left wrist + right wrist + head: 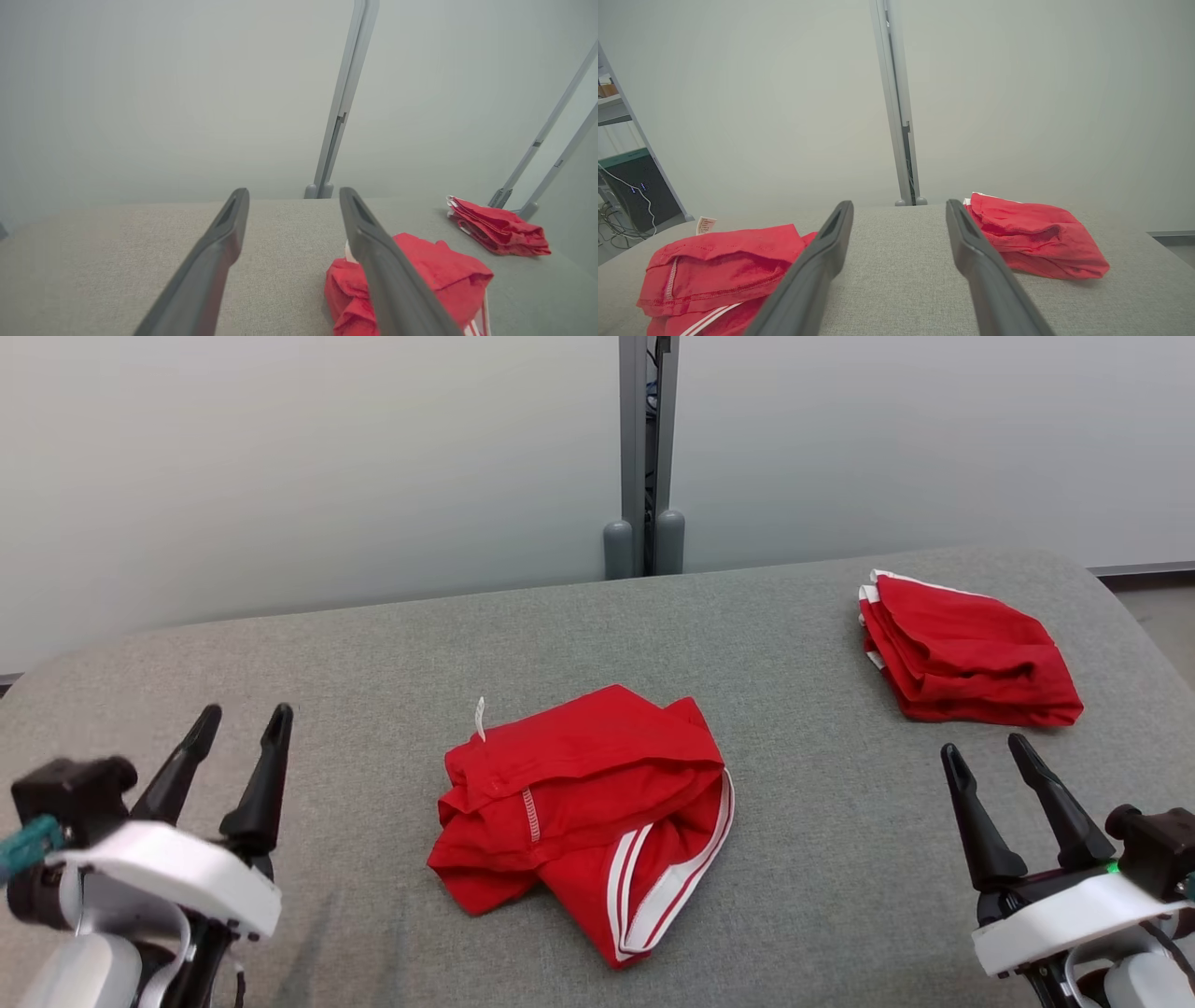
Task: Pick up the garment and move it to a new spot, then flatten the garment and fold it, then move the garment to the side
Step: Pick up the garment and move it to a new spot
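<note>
The red garment (579,803) lies in a loose, half-folded heap at the middle of the grey padded surface (373,644). A white label (480,717) sticks up at its far left corner, and its white-striped hem spills toward the robot at the near right. The heap is compact, and if it has a long axis, it runs on a slant from that far left corner to the near right hem.

It sits between the two arms and a little ahead of both. It is inward and to the right of the left tool (245,713), and inward and to the left of the right tool (984,747). The left tool looks somewhat the nearer, so reaching in from that side seems the shorter way to the heap's left edge.

Both tools are released, with their fingers spread wide. They hold nothing and touch nothing, poised well above the surface near its front corners.

A second red garment, neatly folded (966,658), rests well apart at the far right of the surface, beyond the right tool.
</note>
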